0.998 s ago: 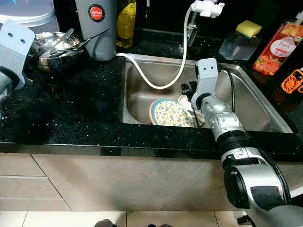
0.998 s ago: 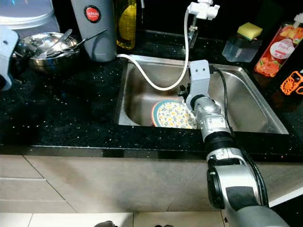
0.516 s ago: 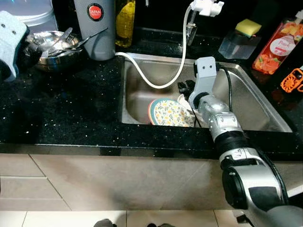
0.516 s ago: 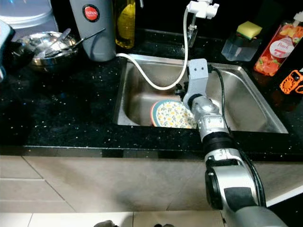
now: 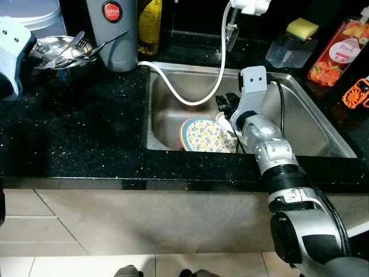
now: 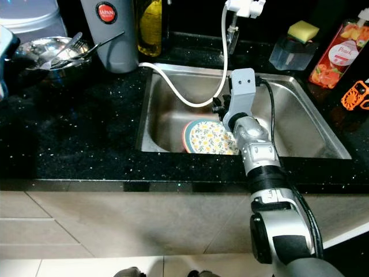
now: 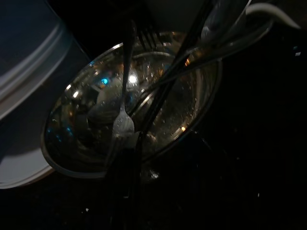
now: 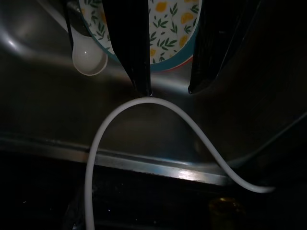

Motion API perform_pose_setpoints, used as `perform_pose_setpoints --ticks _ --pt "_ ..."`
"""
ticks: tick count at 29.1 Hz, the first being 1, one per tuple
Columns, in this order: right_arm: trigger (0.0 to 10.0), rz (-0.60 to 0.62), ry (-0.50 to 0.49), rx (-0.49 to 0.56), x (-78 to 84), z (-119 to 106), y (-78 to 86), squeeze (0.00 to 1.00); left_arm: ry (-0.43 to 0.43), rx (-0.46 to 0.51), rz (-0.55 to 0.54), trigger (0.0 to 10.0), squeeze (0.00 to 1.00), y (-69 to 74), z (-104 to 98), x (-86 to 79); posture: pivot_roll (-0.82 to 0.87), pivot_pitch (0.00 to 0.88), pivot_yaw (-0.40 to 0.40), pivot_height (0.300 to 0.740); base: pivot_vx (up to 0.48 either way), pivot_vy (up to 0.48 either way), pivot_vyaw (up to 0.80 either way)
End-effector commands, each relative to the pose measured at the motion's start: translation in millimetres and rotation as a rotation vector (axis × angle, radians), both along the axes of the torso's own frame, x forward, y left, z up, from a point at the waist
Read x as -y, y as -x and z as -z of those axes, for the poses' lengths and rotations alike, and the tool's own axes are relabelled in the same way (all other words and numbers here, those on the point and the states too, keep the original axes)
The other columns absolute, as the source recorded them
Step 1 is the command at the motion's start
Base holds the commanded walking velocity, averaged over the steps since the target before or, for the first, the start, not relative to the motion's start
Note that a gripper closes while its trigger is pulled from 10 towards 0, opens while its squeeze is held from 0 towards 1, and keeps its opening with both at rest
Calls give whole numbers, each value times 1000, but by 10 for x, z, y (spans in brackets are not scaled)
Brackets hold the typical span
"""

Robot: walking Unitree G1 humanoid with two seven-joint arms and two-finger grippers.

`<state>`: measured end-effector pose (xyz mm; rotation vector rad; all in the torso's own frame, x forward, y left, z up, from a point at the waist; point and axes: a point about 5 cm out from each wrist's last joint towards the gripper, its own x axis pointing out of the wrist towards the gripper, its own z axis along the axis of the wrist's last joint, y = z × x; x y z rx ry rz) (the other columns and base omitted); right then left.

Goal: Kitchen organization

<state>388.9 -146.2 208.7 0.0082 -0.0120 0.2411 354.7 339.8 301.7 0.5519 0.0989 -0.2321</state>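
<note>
task early: floral plate (image 5: 209,136) and white spoon (image 8: 89,61) unlifted in sink (image 5: 311,124), just below right gripper (image 8: 169,88); fingers apart, empty.

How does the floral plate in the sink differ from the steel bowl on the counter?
The floral plate is flat, patterned with yellow flowers and a teal rim; the steel bowl is deep, plain and shiny. The plate lies down in the sink; the bowl stands on the black counter. The bowl holds cutlery; the plate has the right gripper by it, fingers apart. Both are round.
</note>
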Motion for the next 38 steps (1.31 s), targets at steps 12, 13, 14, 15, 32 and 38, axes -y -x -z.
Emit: perform_pose_setpoints --ticks 12,13,14,15,32,38 --pt "10000 7 -264 2 276 -15 261 0 -267 -120 61 10000 0 -43 47 60 165 135 -44 740 0 0 0" --pt "10000 7 -264 2 276 -15 261 0 -267 -120 61 10000 0 -43 47 60 165 135 -44 740 0 0 0" --pt "10000 13 -264 0 279 -9 269 0 -272 -140 76 10000 0 -43 40 66 165 135 -44 740 0 0 0" --pt "10000 15 -263 0 271 -6 279 0 -272 -159 91 10000 0 -40 29 68 165 132 -35 740 0 0 0" --pt "10000 10 -272 -8 214 -43 331 0 -203 -193 66 0 0 68 -110 -103 181 115 -39 740 0 0 0" --pt "10000 3 -264 -10 192 -65 318 0 -179 -172 89 0 0 82 -161 -101 184 105 -51 740 0 0 0"
